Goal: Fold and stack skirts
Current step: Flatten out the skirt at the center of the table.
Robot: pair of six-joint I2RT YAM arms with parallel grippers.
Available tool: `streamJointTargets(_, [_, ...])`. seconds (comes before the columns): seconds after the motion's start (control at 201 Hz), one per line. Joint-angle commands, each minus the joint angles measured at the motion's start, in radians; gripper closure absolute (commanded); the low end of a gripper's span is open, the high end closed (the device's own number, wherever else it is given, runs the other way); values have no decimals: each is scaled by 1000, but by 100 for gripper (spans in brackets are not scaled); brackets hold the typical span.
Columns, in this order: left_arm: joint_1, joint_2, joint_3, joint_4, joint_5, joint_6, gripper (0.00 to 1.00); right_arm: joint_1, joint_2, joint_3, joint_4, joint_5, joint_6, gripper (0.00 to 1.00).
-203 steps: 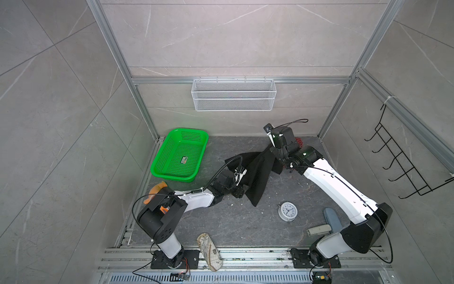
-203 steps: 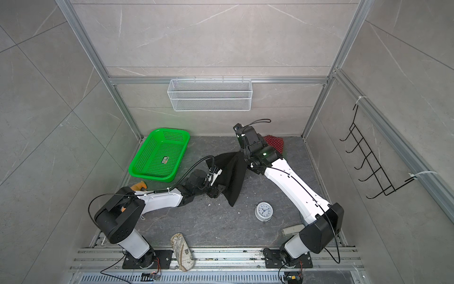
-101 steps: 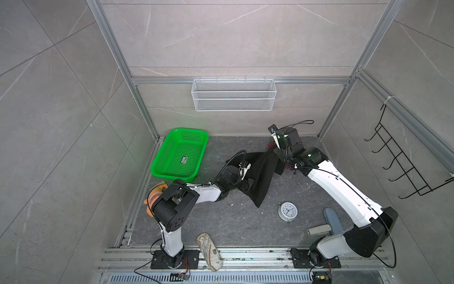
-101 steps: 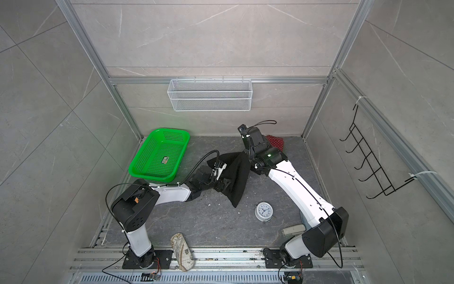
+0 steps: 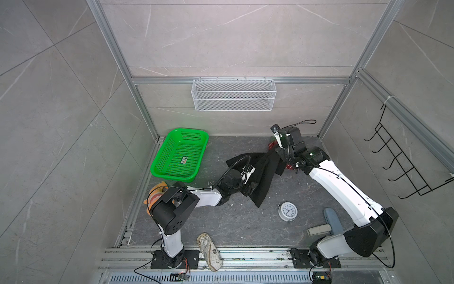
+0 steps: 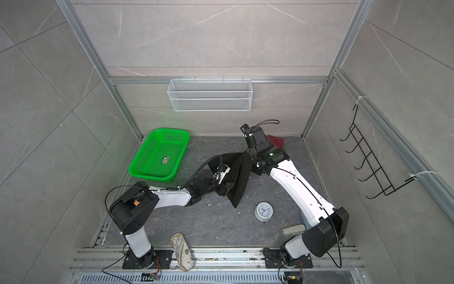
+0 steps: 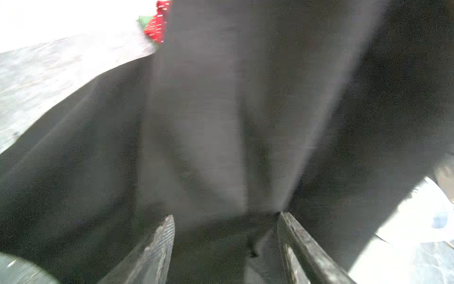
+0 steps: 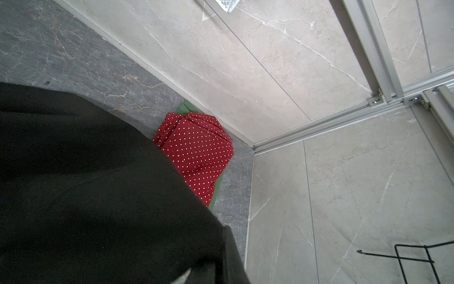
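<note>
Currently right gripper (image 5: 279,152) clamped on plain black cloth skirt (image 5: 264,179); left gripper (image 7: 226,217) apart amid folds, may pinch wrong layer, skewing fold.

Marbled tile walls (image 5: 233,37), aluminium-framed; dark stone floor (image 5: 233,221); white wire basket (image 5: 233,98) mounted on far wall; black hook rack (image 5: 403,153) hung at right.

I've swung my left elbow (image 5: 172,209) in toward the middle, easing the left gripper (image 7: 226,216) farther along the black skirt (image 5: 264,177). The right gripper (image 5: 280,150) has carried the skirt's top slightly rightward.
</note>
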Motion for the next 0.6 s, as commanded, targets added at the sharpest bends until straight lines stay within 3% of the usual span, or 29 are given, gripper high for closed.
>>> streamJointTargets(0.0, [-17,-27,-2,98,10,47,31,-9,-23,-2,-2,-5,25,100])
streamJointTargets(0.409, [-27,8,16,135,-5,23,34,-15,-32,-3,-13,-24,35,100])
streamJointTargets(0.528, [-28,37,40,117,-34,13,42,-15,-39,-9,-15,-32,41,100])
streamJointTargets(0.598, [-27,53,49,121,-42,7,53,-15,-41,-12,-15,-30,41,100])
